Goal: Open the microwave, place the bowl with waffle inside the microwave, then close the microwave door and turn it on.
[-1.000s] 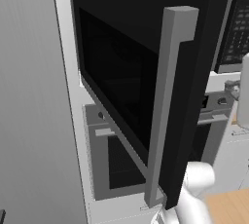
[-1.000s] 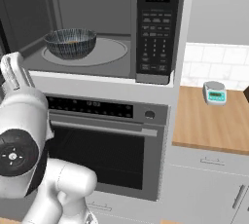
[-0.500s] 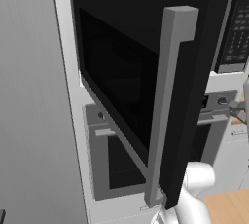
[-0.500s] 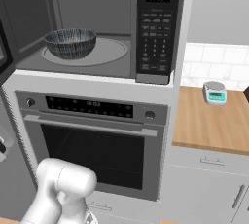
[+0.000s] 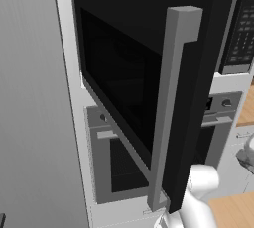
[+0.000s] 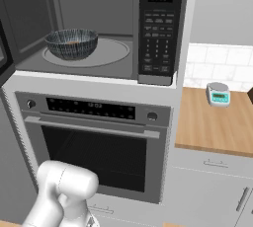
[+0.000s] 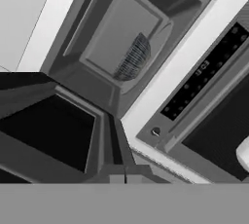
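Bowl (image 6: 72, 43) sits on the turntable inside the microwave (image 6: 94, 23), door (image 5: 149, 93) swung wide. My gripper (image 7: 116, 177) is pinched shut, holding nothing, low beside the door. Risk: 1 glancing push slips off, leaving it ajar.

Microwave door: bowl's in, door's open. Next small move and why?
Probably bring the shut gripper against the outer face of the microwave door and push it closed. The bowl already sits on the turntable inside the microwave, and the door stands swung wide open.
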